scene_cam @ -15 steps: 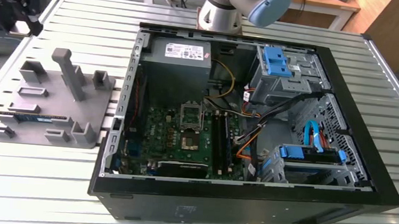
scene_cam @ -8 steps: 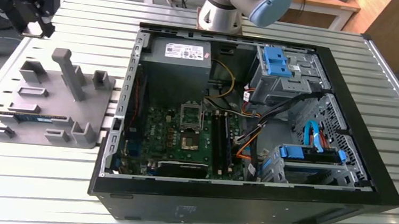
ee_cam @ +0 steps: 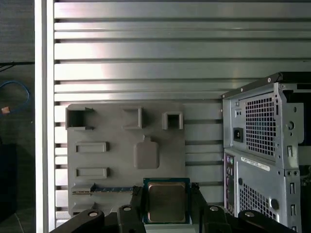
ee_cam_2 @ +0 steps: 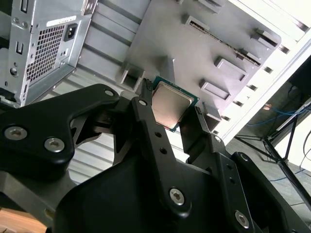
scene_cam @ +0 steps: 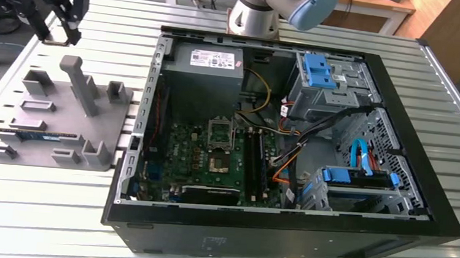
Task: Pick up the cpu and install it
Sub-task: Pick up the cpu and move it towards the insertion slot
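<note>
The gripper (scene_cam: 60, 29), upper left in the exterior view, has its fingers clamped on opposite edges of the cpu (ee_cam_2: 170, 104), held flat above the grey parts tray (scene_cam: 66, 116); the motherboard socket (scene_cam: 216, 157) lies well apart, toward frame centre.

My gripper (ee_cam_2: 172, 109) gripped the cpu (ee_cam_2: 167, 101), black fingers (ee_cam_2: 146, 114) pressed against two opposite edges, its metal lid facing me. Beyond it lay the grey fixture tray (ee_cam_2: 194, 43) on the slatted table (ee_cam_2: 104, 29), with the computer case (ee_cam_2: 43, 43) off to one side.
</note>
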You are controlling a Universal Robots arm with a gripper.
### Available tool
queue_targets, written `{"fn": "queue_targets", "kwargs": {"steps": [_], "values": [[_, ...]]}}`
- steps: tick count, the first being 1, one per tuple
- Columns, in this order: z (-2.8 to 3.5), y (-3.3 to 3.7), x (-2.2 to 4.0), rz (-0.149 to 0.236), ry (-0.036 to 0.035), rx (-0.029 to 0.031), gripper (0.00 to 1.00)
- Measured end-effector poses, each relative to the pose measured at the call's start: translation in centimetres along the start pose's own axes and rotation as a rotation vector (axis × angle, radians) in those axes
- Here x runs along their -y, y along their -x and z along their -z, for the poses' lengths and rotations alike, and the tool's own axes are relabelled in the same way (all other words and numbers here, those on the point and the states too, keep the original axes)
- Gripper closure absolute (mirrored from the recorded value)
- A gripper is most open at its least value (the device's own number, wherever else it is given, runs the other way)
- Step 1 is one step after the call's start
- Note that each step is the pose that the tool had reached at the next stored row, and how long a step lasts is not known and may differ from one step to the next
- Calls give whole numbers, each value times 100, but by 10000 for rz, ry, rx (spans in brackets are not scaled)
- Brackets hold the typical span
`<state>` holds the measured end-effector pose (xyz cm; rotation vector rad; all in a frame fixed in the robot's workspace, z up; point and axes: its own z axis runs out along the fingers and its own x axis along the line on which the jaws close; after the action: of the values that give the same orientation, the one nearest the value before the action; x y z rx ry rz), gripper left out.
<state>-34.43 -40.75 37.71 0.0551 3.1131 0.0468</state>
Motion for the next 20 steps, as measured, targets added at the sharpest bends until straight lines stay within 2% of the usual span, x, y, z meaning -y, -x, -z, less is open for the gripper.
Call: {"fn": "queue_targets", "kwargs": {"steps": [20], "values": [[-21,717,-25,-1,-1,-44,53]]}}
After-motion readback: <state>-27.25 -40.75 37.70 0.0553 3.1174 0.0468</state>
